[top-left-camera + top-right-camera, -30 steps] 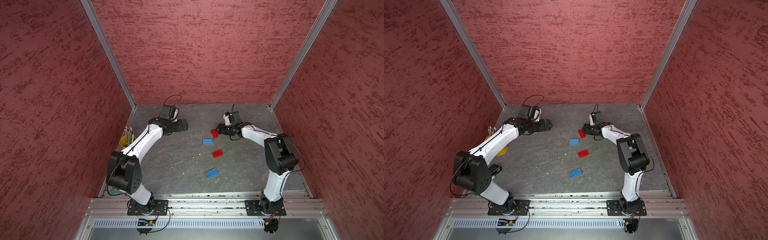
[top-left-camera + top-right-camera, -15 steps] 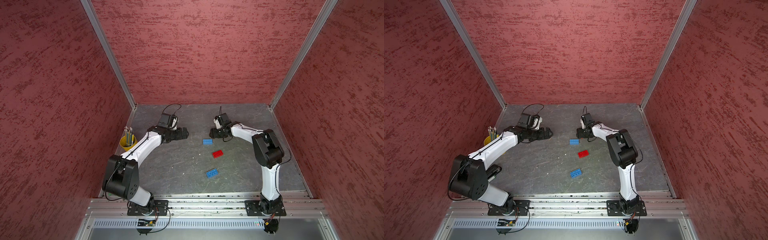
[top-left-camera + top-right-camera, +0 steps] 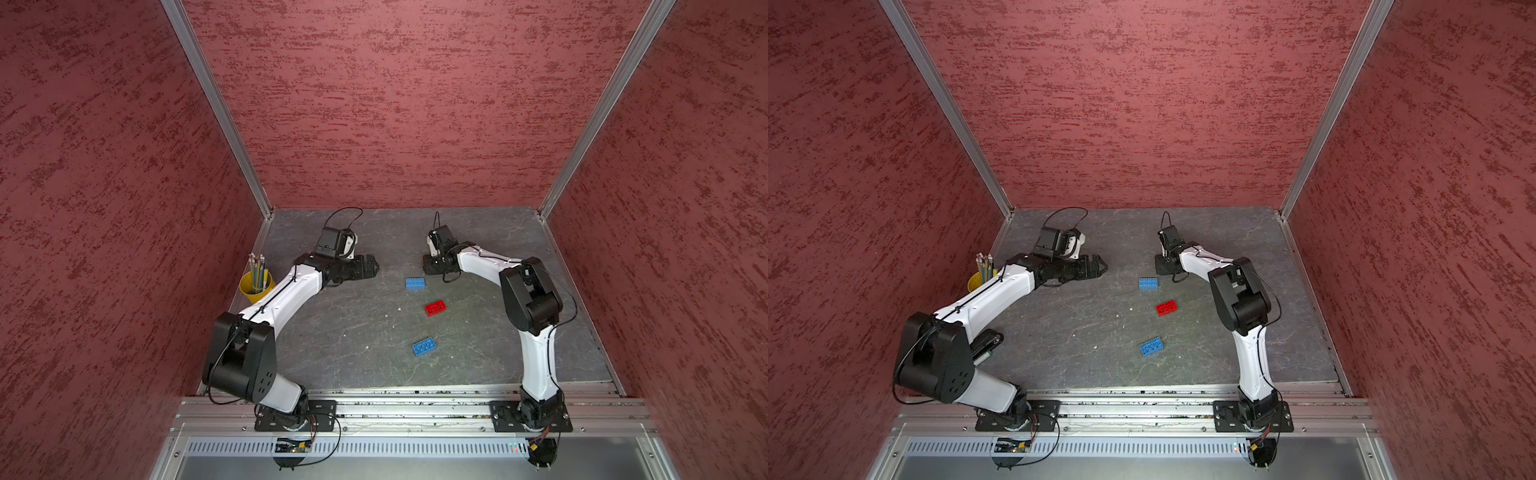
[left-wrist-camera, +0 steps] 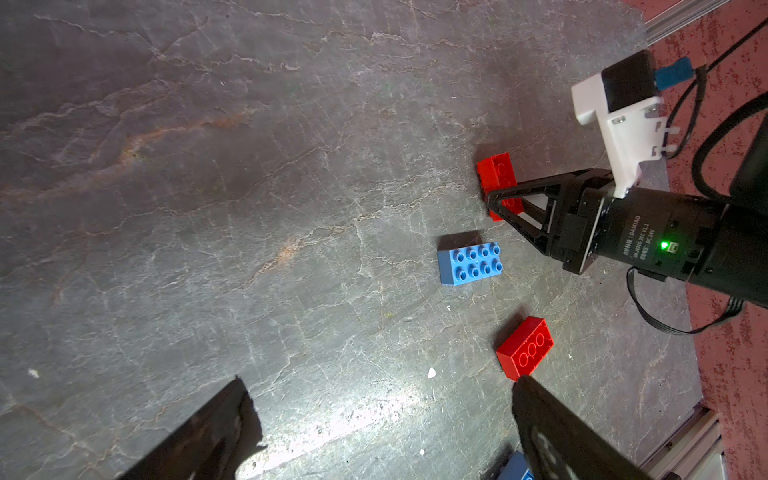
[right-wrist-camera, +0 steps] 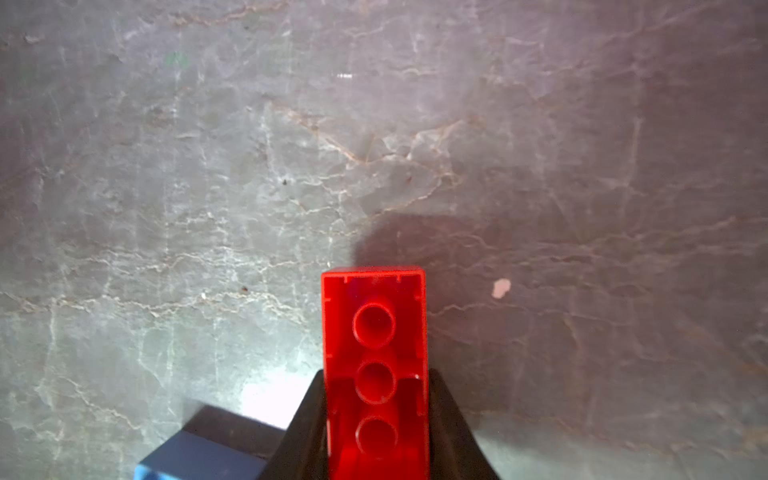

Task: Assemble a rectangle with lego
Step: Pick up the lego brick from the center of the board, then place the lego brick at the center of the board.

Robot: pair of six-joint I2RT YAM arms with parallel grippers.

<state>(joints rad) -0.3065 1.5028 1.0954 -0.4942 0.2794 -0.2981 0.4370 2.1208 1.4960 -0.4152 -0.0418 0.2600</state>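
Note:
My right gripper [image 5: 376, 374] is shut on a red lego brick [image 5: 374, 332], whose hollow underside faces the wrist camera. In the left wrist view the same brick [image 4: 496, 174] stands tilted at the floor between the right gripper's fingers [image 4: 513, 193]. In both top views the right gripper [image 3: 430, 266] [image 3: 1160, 266] hides it. Three bricks lie apart on the floor: a blue one [image 3: 415, 283] [image 4: 469, 262], a red one [image 3: 435, 308] [image 4: 524, 348], and a blue one nearer the front [image 3: 424, 345]. My left gripper [image 3: 372, 266] [image 4: 378, 382] is open and holds nothing. The rectangle is not built yet.
A yellow cup of pencils [image 3: 257, 284] [image 3: 978, 282] stands by the left wall beside my left arm. Red walls close in three sides. An aluminium rail [image 3: 415, 399] runs along the front edge. Small white crumbs [image 4: 431, 372] lie on the grey floor.
My right gripper has swung left over the far red brick and shut on it. My left gripper has drifted slightly toward the front, still open.

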